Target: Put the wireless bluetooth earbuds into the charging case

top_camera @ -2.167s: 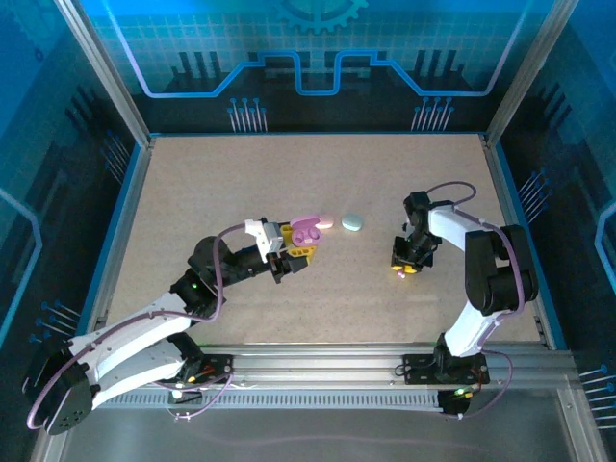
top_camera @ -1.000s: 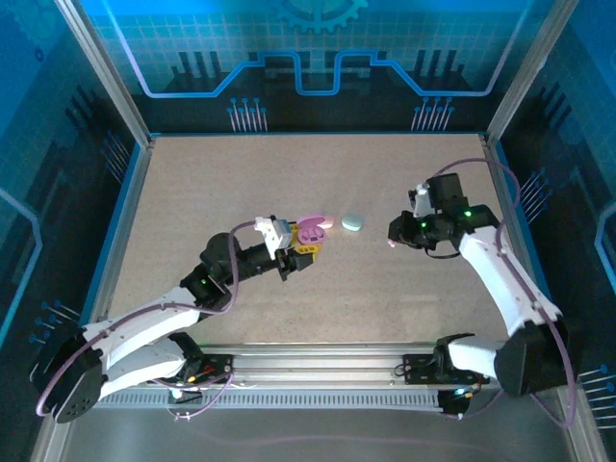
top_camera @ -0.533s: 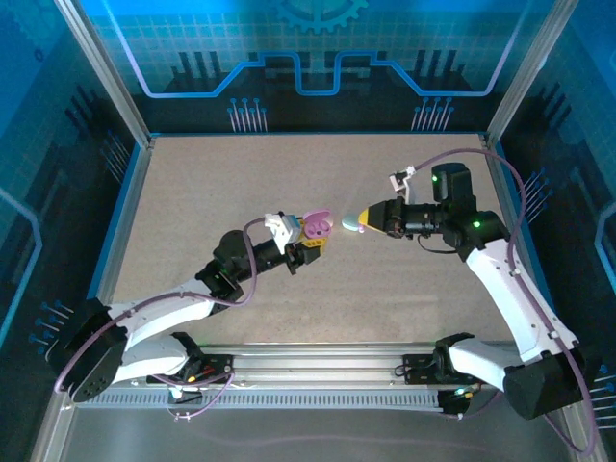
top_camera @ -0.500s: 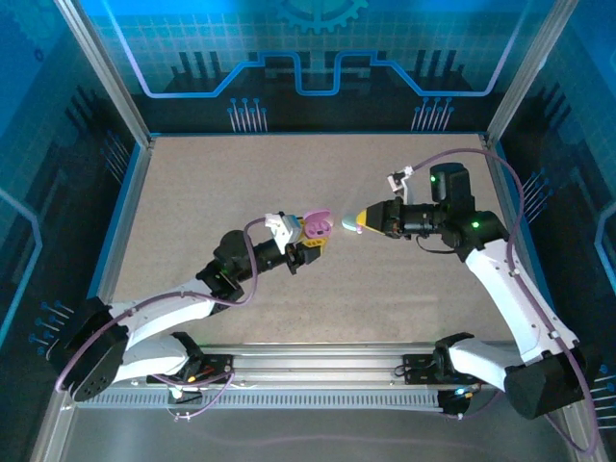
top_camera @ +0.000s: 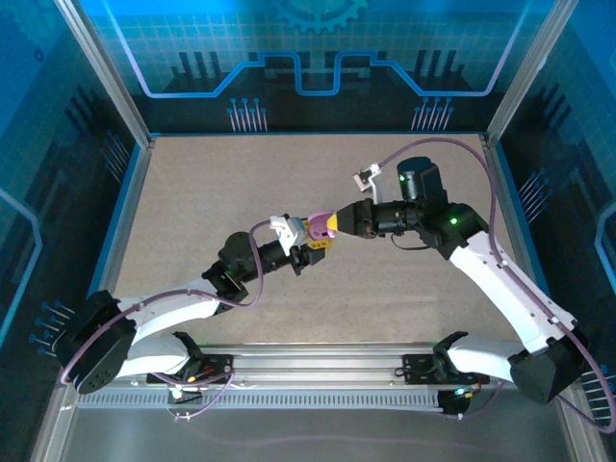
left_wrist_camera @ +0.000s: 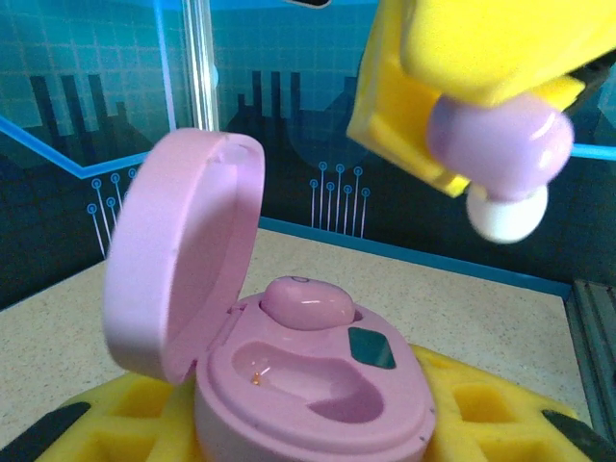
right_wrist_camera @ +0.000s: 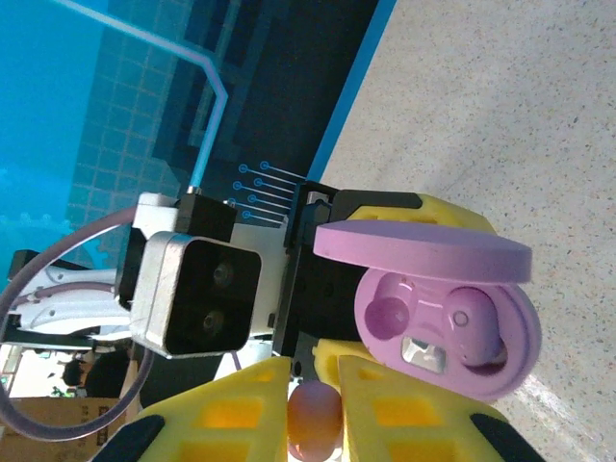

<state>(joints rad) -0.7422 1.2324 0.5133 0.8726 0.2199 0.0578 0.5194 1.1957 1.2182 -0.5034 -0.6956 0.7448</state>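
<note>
So the left gripper (top_camera: 310, 245) is clamped on the open pink charging case (left_wrist_camera: 289, 385), lid (left_wrist_camera: 178, 250) tipped up, with one earbud (left_wrist_camera: 306, 300) sitting in its far slot. The right gripper (top_camera: 328, 223) pinches a second earbud (left_wrist_camera: 496, 149), purple with a white tip, hanging just above the case without touching it.

The earbud (right_wrist_camera: 313, 422) pinched between the yellow fingers (right_wrist_camera: 226, 409) of the right gripper (right_wrist_camera: 314, 380) is blurring and running off the bottom edge of the right wrist view, which is cropping the fingers too. In the left wrist view, the bottom edge is cutting off the base of the open charging case (left_wrist_camera: 318, 385) and the left gripper (left_wrist_camera: 308, 433) clamping it, while the top edge is cropping the blurred right fingers just above. From overhead, the earbud is showing too small to make out at the right fingertips.
</note>
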